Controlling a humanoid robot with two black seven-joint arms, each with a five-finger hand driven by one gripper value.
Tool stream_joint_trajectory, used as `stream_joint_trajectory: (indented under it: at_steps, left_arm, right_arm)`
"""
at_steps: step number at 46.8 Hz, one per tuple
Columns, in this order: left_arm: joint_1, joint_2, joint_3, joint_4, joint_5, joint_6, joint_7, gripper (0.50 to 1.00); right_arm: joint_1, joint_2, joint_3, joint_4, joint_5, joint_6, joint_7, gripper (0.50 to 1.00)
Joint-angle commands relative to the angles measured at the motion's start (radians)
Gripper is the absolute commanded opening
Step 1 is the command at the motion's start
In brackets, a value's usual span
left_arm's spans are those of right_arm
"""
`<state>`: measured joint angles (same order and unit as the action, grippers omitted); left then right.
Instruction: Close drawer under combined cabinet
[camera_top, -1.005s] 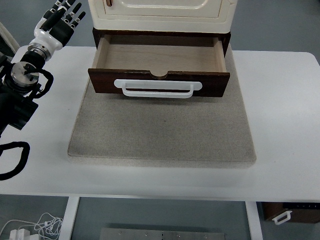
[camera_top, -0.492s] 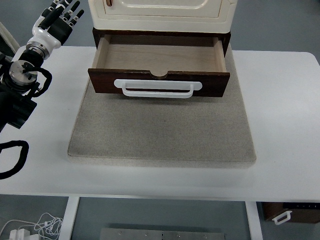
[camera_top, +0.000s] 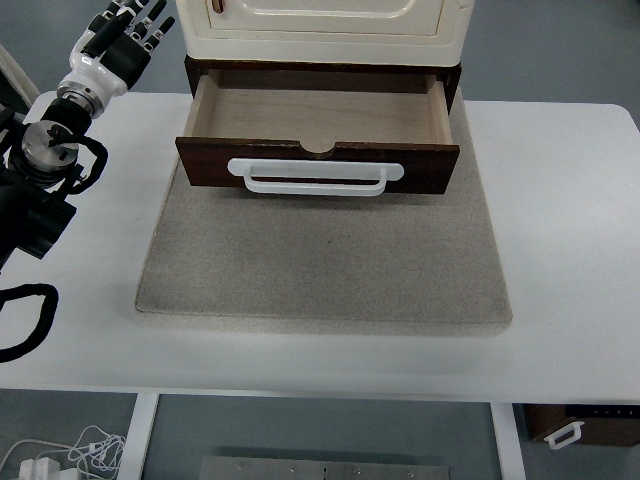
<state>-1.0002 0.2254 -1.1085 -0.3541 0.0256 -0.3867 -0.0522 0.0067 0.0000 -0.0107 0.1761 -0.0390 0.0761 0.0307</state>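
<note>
The drawer (camera_top: 318, 125) stands pulled out from under the cream cabinet (camera_top: 322, 25), its wooden inside bare and its dark front bearing a white handle (camera_top: 315, 176). It overhangs the far part of a grey mat (camera_top: 325, 260) that lies on the white table (camera_top: 560, 250). The left hand (camera_top: 122, 38) is up at the far left corner, beside the cabinet and apart from the drawer (touching neither), with its fingers (camera_top: 150, 22) loosely extended and holding nothing, as far as the cropped view allows. Its dark arm (camera_top: 40, 170) runs down the left edge.
</note>
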Motion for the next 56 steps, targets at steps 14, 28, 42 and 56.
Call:
stream_joint_trajectory:
  at_steps: [14,28,42,56]
  left_arm:
    - [-0.009,0.009,-0.001,0.009,-0.151,0.005,0.002,1.0]
    - [-0.017,0.031,-0.016,0.004,-0.159,0.008,0.002,1.0]
    - [-0.018,0.052,0.002,0.001,-0.145,0.023,0.0,1.0]
    - [-0.083,0.117,0.075,-0.022,-0.122,0.025,0.0,1.0]
  right_arm:
    - [0.001,0.0,0.0,0.0,0.001,-0.001,0.0,0.952]
    - [0.001,0.0,0.0,0.0,-0.001,0.001,0.0,0.952]
    - [-0.001,0.0,0.0,0.0,-0.001,-0.001,0.0,0.952]
    - [0.001,0.0,0.0,0.0,0.001,0.001,0.0,0.952]
